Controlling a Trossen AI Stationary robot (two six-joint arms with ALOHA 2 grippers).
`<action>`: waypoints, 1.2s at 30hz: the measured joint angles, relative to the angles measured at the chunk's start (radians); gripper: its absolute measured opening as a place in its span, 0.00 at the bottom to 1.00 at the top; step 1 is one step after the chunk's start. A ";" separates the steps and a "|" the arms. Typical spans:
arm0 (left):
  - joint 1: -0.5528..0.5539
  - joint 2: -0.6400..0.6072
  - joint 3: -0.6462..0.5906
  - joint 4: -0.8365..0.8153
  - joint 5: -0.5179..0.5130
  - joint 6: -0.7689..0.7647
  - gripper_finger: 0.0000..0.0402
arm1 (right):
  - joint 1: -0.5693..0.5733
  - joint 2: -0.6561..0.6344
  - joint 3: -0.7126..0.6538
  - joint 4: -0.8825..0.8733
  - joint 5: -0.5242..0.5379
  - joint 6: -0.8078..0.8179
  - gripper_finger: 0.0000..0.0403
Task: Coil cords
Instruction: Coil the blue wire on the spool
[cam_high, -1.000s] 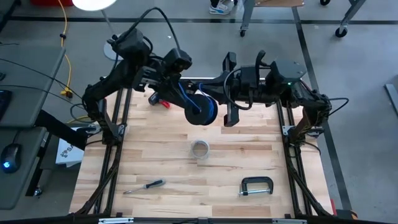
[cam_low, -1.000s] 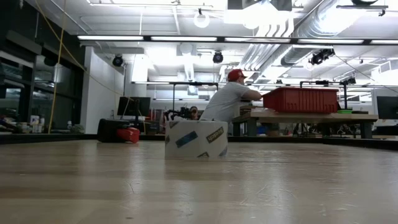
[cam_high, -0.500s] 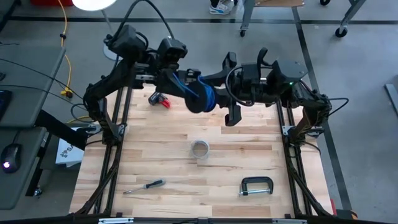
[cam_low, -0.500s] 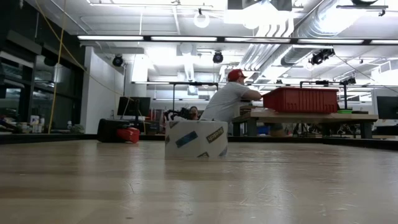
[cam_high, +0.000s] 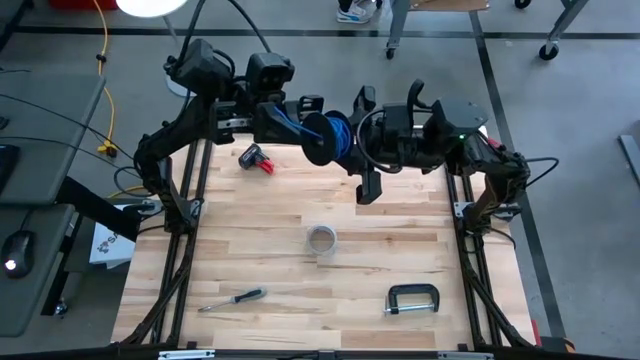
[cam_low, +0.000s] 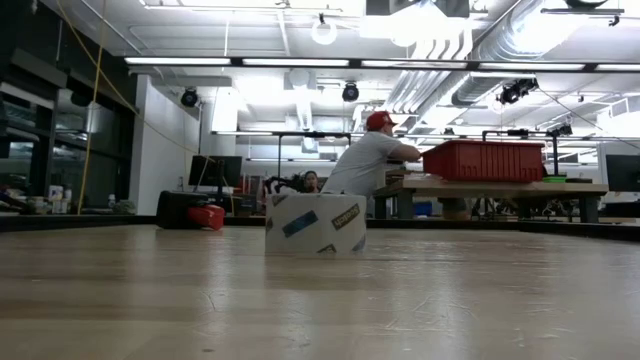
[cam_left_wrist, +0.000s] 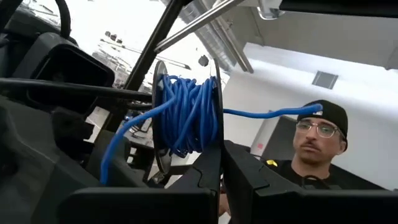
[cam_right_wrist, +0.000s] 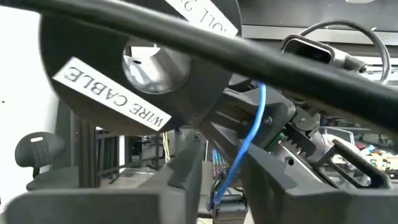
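Cord, thin blue and limp (cam_left_wrist: 186, 115), sits wound on a black spool (cam_high: 322, 138); I see left jaws pinching its flange, right jaws spread around the strand, which I'd grip there.

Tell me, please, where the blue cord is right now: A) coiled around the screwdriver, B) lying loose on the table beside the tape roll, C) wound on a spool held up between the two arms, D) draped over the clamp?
C: the blue cord sits wound on a spool raised above the table's far edge between the left gripper and right gripper.
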 joint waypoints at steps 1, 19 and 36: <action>0.000 0.000 0.000 0.000 -0.001 0.000 0.01 | 0.000 0.005 0.000 0.002 0.002 0.000 0.22; -0.001 0.000 0.000 0.074 -0.155 0.069 0.01 | 0.002 0.032 0.000 0.036 0.041 0.011 0.00; 0.063 -0.022 -0.001 0.054 -0.181 0.342 0.01 | 0.024 0.029 0.001 0.048 0.041 0.027 0.00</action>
